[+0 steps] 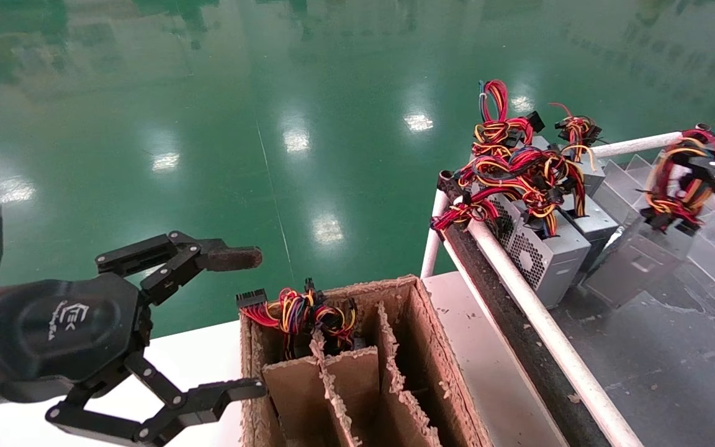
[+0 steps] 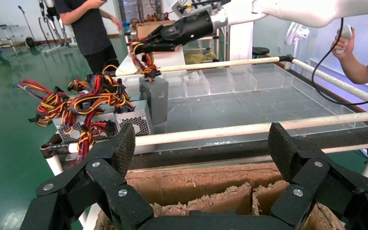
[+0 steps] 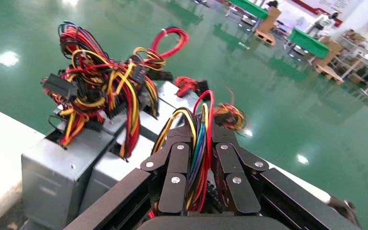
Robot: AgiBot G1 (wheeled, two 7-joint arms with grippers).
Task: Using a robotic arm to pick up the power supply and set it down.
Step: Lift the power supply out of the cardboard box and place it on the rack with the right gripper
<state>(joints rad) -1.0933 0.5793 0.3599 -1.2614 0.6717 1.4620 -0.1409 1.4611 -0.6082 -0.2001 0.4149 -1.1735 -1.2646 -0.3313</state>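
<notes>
My right gripper (image 1: pixel 688 166) is at the far right over the rack, shut on the looped wire bundle (image 3: pixel 199 153) of the power supply (image 1: pixel 637 261). The bundle is red, yellow and orange, with blue and purple strands between the fingers. The grey metal box hangs tilted under the gripper (image 2: pixel 146 45), and the left wrist view shows it as an upright grey box (image 2: pixel 154 96). I cannot tell whether its lower corner touches the rack floor. My left gripper (image 1: pixel 252 323) stands open beside the cardboard box, holding nothing.
Several other power supplies (image 1: pixel 537 248) with tangled wires stand at the rack's far-left corner, behind a white rail (image 1: pixel 537 316). A divided cardboard box (image 1: pixel 432 347) holds one unit's wires (image 1: pixel 298 310). A person (image 2: pixel 88 28) stands beyond the rack, and another person's hand (image 2: pixel 350 48) shows alongside it.
</notes>
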